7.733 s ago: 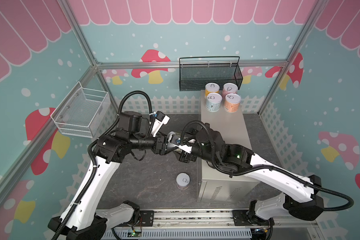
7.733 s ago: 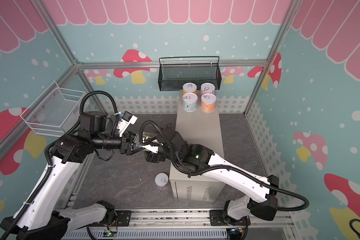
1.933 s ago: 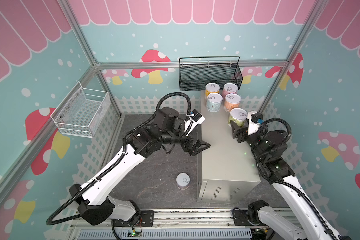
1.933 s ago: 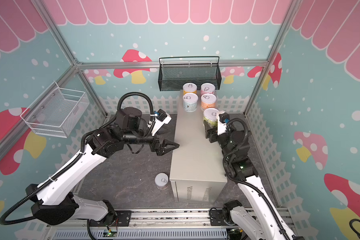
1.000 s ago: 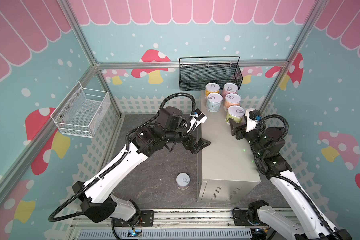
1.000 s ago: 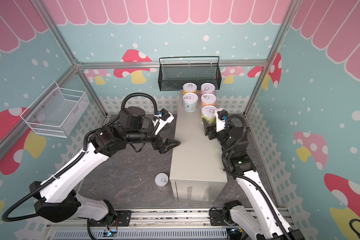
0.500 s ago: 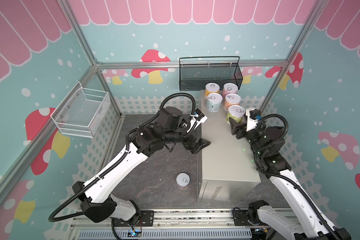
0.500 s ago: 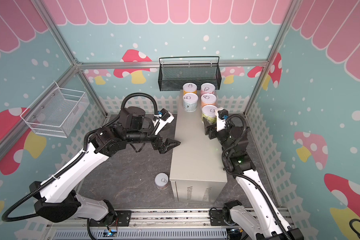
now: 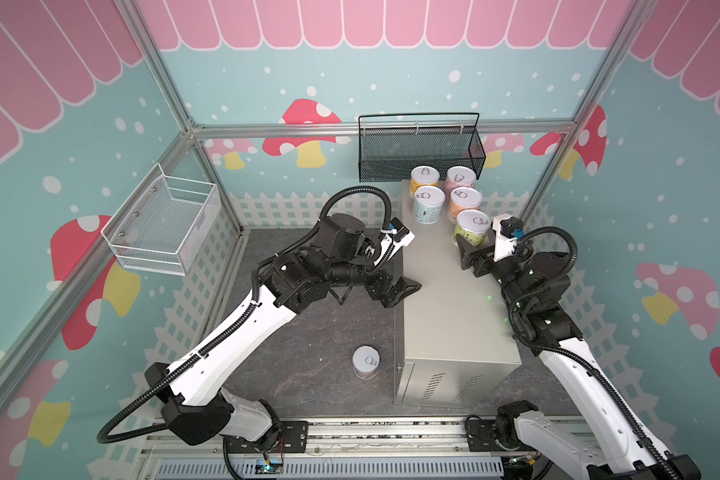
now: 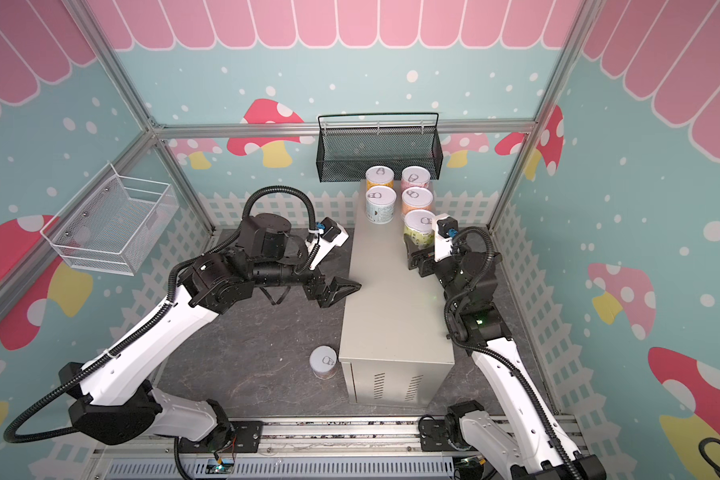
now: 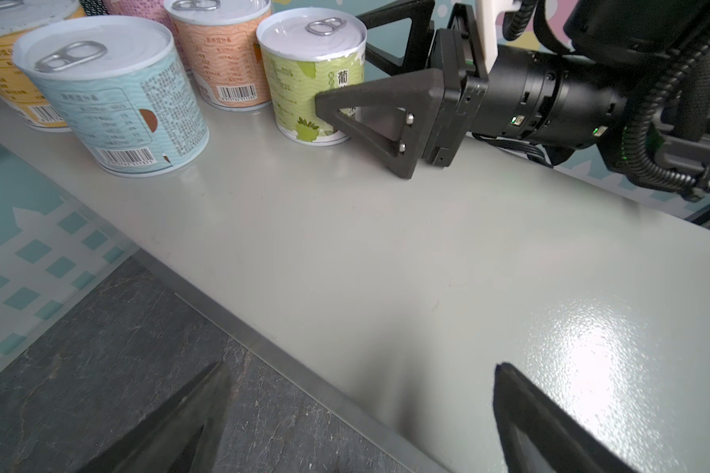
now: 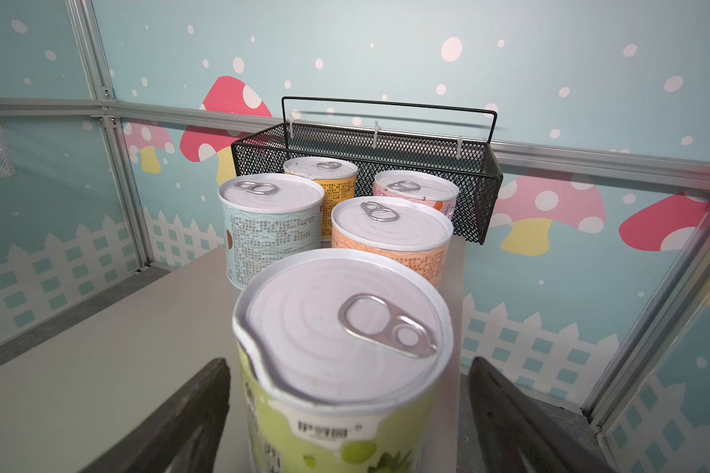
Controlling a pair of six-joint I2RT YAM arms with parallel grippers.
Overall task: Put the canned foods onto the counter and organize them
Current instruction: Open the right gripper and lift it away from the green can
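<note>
Right wrist view: green can [image 12: 337, 348] stands between the spread right jaws, touching neither; left jaws gape.

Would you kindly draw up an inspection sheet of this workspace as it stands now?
Surface: counter top, far end occupied.
Job's things: yellow can, pink can, light blue can, orange can, green can upright on it; sixth can on the floor beside it.
Clutter: nothing seen.
Grippers: left gripper open, empty, at the counter's edge; right gripper open, jaws flanking green can.
Cables: black hoses arch over both arms.
Surroundings: black mesh basket, white wire basket on walls.
</note>
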